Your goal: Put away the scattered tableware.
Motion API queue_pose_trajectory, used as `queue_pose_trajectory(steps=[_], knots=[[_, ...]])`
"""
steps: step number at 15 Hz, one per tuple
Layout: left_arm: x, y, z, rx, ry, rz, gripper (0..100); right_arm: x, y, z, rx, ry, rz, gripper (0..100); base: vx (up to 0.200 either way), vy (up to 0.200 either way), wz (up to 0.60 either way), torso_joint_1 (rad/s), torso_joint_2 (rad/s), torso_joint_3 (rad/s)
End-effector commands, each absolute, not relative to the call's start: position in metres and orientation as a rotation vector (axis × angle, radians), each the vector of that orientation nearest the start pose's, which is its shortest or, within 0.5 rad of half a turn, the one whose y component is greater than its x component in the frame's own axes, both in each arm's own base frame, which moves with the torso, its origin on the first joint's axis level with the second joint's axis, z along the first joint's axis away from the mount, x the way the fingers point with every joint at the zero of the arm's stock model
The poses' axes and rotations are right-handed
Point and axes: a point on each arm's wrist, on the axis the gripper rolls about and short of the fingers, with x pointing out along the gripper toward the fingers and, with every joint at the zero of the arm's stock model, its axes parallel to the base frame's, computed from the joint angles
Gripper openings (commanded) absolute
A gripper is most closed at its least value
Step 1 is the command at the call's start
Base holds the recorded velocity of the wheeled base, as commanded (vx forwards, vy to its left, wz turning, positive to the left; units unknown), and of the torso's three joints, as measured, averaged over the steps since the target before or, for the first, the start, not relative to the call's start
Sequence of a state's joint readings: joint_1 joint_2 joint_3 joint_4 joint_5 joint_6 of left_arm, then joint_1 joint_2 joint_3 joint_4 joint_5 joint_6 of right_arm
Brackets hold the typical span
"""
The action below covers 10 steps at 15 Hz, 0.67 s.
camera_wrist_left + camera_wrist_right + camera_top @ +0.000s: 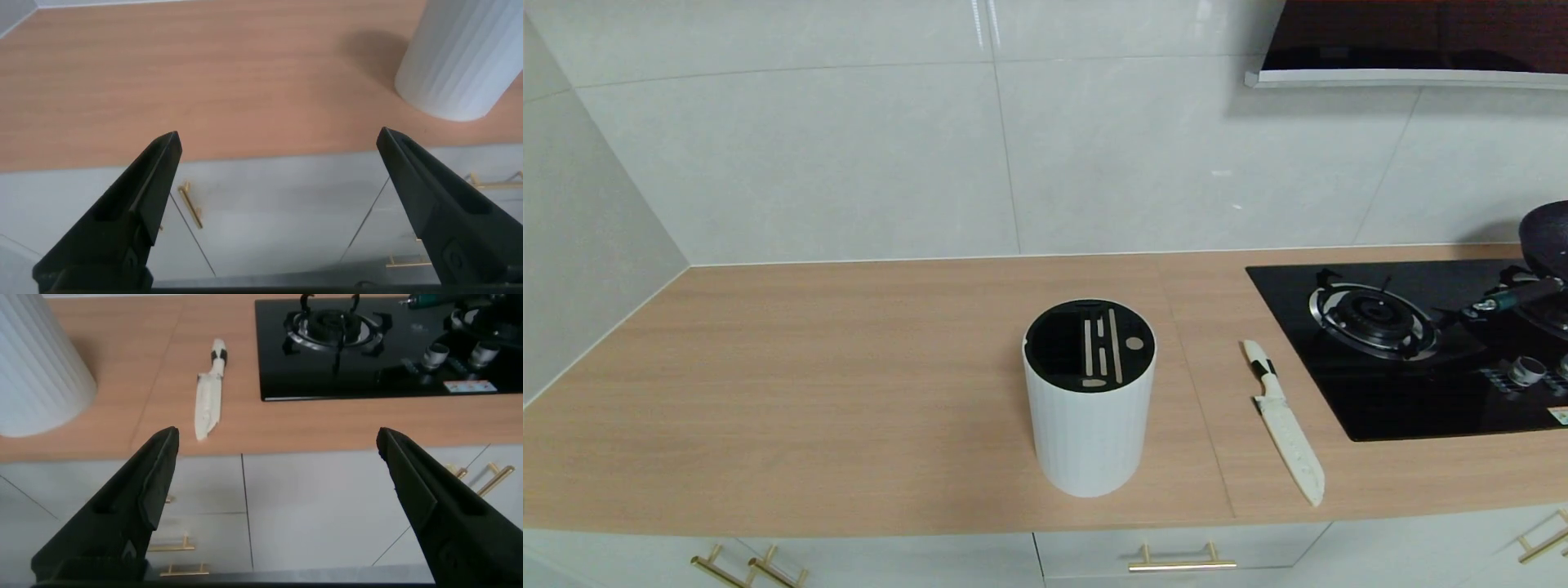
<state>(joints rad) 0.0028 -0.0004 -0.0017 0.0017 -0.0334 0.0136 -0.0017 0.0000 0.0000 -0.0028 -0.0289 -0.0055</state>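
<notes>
The knife (pixel 1282 420), white with a dark band at its handle, lies flat on the tabletop (pixel 809 392) to the right of the white slotted holder (pixel 1089 400), between the holder and the black stove (pixel 1413 343). The left hand (pixel 278 137) is spread wide and holds nothing, off the tabletop's front edge near the holder. The right hand (pixel 276 433) is likewise spread and bare, farther from the holder, nearer the knife.

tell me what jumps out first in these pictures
A white ribbed holder with a black slotted top stands upright in the middle of the wooden counter. To its right a pale knife lies flat, apart from it, beside the black hob, tip toward the front edge. The left gripper and right gripper are open, off the counter's front edge.
</notes>
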Motion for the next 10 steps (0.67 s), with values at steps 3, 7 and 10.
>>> queue_pose_trajectory(steps=[3,7,10], knots=[[-0.0229,-0.0008,0.0757,0.014,0.000,-0.031,100,-0.0227,-0.0006,0.0758,-0.006,-0.001,-0.031,100,0.000,0.000,0.00,0.186,-0.37,-0.194],[-0.0229,-0.0008,0.0757,0.014,0.000,-0.031,100,-0.0227,-0.0006,0.0758,-0.006,-0.001,-0.031,100,0.000,0.000,0.00,0.070,-0.14,-0.071],[-0.0229,-0.0008,0.0757,0.014,0.000,-0.031,100,-0.0227,-0.0006,0.0758,-0.006,-0.001,-0.031,100,0.000,0.000,0.00,0.000,0.00,0.000]])
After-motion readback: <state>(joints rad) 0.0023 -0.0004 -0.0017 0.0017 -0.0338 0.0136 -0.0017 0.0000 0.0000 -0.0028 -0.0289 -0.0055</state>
